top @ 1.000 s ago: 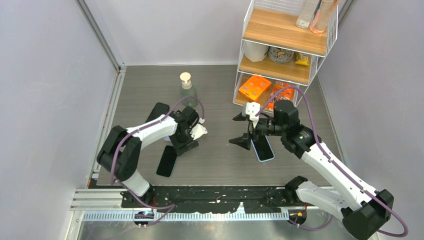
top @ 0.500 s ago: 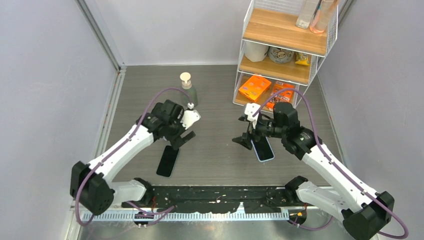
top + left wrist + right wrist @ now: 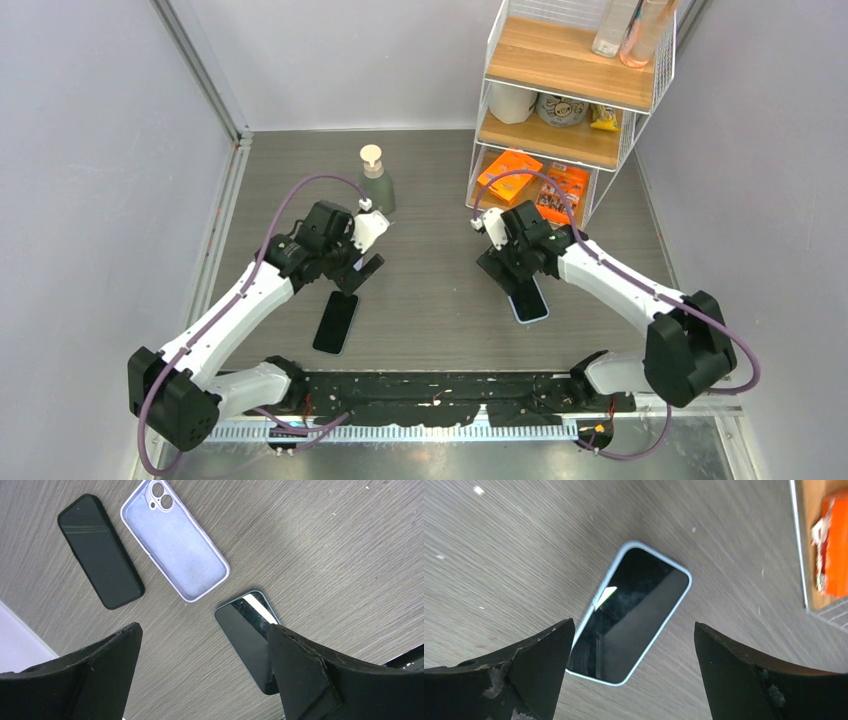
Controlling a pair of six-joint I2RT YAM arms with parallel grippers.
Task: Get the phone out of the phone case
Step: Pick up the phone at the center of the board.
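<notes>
On the left, the left gripper (image 3: 202, 632) hangs over the table (image 3: 430, 320) with its fingers spread wide and nothing between them. Its wrist camera shows three flat things below it. A black slab (image 3: 100, 551) could be a phone or a case; I cannot tell which. Just beside it lies an empty lilac case (image 3: 175, 540), inside up. Nearer the right finger is a dark phone with a teal edge (image 3: 245, 630), and that finger hides its lower end. From above only one dark phone shows beside this arm, and only a small bit of the lilac case shows there.

A soap bottle (image 3: 376, 182) stands behind the left arm, towards the middle of the table.

On the right, the cased phone (image 3: 631, 615) lies flat on the table, screen up, inside a pale blue case (image 3: 685, 592) that rims it all round. The right gripper (image 3: 633, 625) hovers straight above it with its fingers wide apart and touching neither the phone nor the case. In the wrist view the phone sits between the two fingertips, and the left finger covers its lower corner. From above, the gripper hides the far end of the phone.

That makes one cased phone, one empty case, one bare phone and one slab I cannot name.

A wire shelf (image 3: 570, 90) stands at the far right with two orange boxes (image 3: 510, 175) on its lowest level. Its top is cut off by the frame.
</notes>
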